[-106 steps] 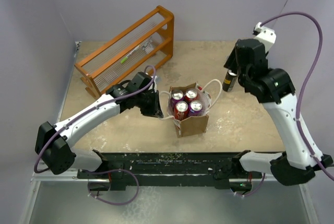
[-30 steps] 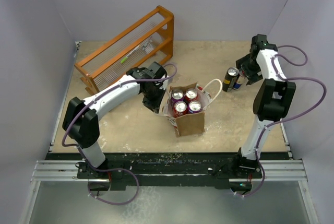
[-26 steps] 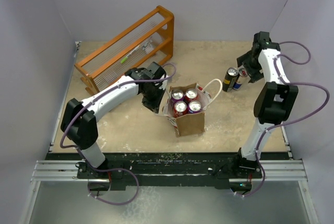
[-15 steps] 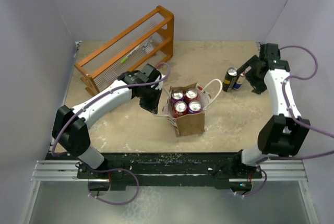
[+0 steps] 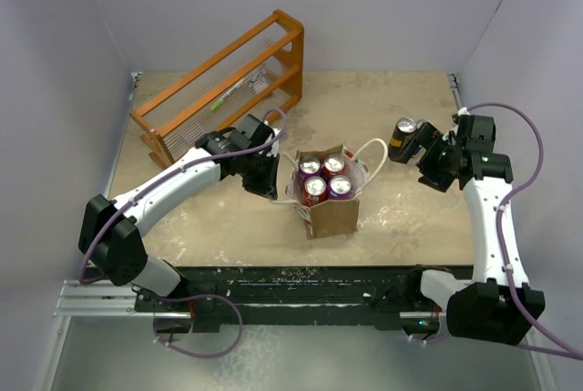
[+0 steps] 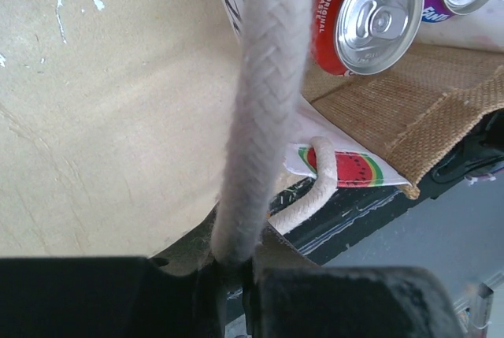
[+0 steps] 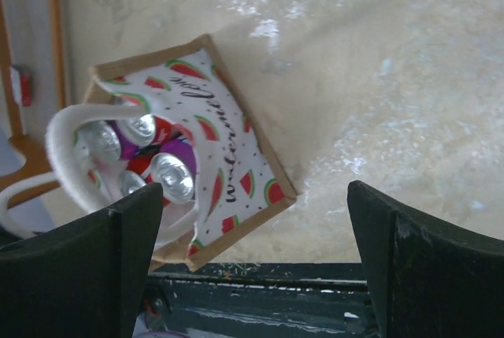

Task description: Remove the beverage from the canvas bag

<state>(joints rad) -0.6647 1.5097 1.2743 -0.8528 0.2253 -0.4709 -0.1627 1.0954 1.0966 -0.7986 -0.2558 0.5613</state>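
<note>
The canvas bag stands mid-table with several beverage cans upright inside it, red and purple ones. My left gripper is at the bag's left side, shut on a white loop handle. In the left wrist view the gripper pinches that rope, with a red Coke can and the bag's tan weave beyond. My right gripper is open and empty, right of the bag. The right wrist view shows its gripper wide open above the bag's watermelon panel and the cans.
A dark can stands on the table right beside my right gripper's fingers. The orange wooden rack is at the back left. The bag's other white handle loops out to the right. The black rail marks the near edge.
My right arm has swung down and nearer, away from the far right corner, with its gripper now pointing at the bag. My left gripper stays at the bag's handle.
</note>
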